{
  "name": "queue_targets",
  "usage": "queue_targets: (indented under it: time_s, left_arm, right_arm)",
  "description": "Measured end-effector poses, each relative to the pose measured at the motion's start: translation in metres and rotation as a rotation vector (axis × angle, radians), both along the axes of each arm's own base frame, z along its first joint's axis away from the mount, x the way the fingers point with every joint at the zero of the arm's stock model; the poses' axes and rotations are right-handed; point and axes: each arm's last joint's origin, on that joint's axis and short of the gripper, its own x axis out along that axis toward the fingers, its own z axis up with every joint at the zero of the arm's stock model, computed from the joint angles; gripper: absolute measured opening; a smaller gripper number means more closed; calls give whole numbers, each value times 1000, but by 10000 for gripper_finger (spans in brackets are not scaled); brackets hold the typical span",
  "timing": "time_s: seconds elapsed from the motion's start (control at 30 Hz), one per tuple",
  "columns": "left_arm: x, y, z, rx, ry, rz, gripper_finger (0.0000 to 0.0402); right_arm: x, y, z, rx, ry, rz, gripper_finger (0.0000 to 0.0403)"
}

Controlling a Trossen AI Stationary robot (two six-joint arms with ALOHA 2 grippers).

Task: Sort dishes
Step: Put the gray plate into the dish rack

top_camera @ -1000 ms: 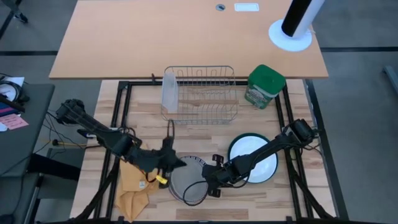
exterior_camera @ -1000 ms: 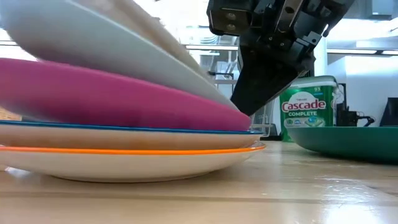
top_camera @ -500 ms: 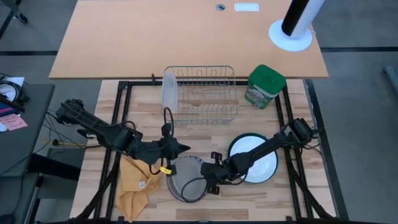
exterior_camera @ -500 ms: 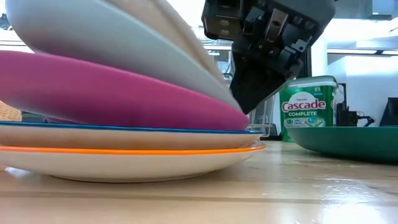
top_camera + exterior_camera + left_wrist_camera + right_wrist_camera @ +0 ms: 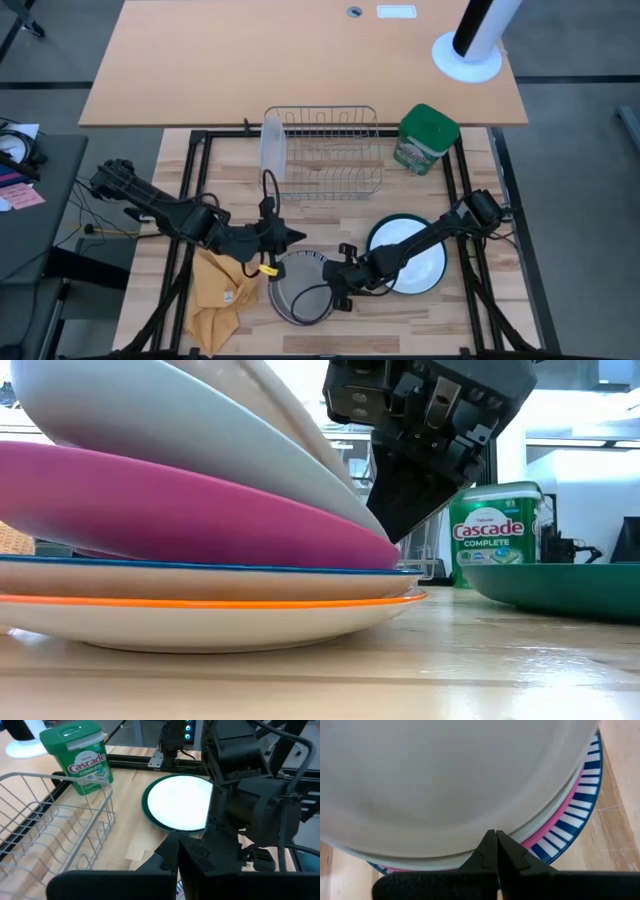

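Near the table's front edge, the right gripper, jaws closed and empty, presses the plate stack, tilting the grey plate; left gripper, closed, hovers behind

Tilted grey plate on magenta plate atop patterned plates; dark gripper at their rim; green canister behind

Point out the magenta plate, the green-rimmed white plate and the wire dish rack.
magenta plate (image 5: 200,510), low view, its underside.
green-rimmed white plate (image 5: 425,262), high view, its white face.
wire dish rack (image 5: 330,150), high view, its wire floor.
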Motion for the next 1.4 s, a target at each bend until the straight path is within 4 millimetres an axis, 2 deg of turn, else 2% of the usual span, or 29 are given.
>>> queue_targets:
  time_s: [0.33,0.5,0.83,1.07,1.3,1.4]
  left_arm:
    - [-1,-1,-30,-32,72,-1,0]
    - [-6,-8,-46,-84,119,-31,0]
    - [-15,-6,-71,-180,278,-13,0]
    - [-25,-10,-76,-206,346,23,0]
    - [-34,-26,-76,-120,364,-96,0]
    - [-40,-37,-77,-64,390,-208,2]
  right_arm:
    - [-2,12,2,20,-38,21,0]
    - [-2,12,2,18,-35,20,0]
    - [2,2,2,9,-28,3,0]
    - [4,-2,1,-5,-26,15,0]
    - [4,-2,1,-16,-26,35,0]
    - [4,-3,1,-15,-26,34,0]
